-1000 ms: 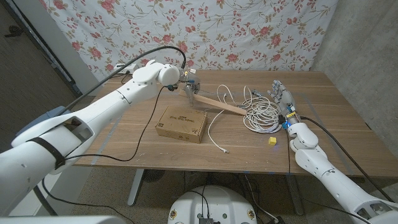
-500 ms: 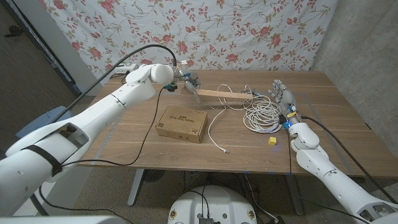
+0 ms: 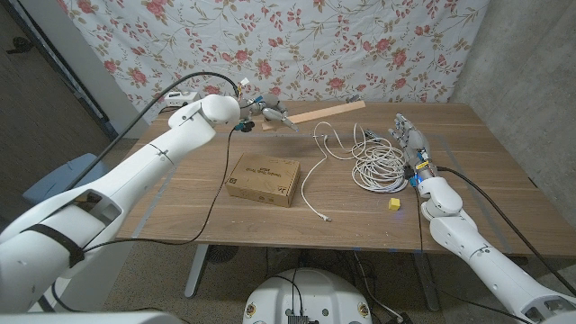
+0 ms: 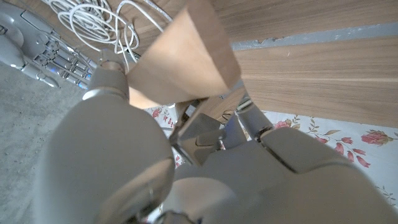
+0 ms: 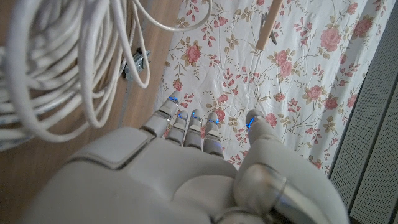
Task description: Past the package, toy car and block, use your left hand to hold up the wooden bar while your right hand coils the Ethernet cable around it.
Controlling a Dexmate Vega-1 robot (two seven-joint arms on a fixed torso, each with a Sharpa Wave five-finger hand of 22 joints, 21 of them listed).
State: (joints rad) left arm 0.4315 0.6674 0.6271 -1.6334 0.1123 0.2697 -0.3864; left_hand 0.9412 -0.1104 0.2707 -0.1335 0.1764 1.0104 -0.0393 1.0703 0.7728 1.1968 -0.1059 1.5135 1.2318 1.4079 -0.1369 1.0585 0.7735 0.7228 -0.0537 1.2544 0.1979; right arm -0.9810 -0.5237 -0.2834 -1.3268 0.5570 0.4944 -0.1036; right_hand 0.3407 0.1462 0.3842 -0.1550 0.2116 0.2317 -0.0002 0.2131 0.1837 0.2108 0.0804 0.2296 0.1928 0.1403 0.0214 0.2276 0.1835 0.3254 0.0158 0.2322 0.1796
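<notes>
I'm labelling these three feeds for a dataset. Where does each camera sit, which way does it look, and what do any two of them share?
Head view: on the robot's head, looking down over both arms at the table, cardboard package and yellow block.
Left wrist view: on the left wrist, looking along the left hand, which grips the wooden bar.
Right wrist view: on the right wrist, looking past the right hand at the Ethernet cable and floral cloth.
Shared: bar, cable and right hand show in all three.

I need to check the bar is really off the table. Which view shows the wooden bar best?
The head view: the whole wooden bar slants up from the left hand. The left wrist view shows one end close up; the right wrist view shows a thin sliver.
</notes>
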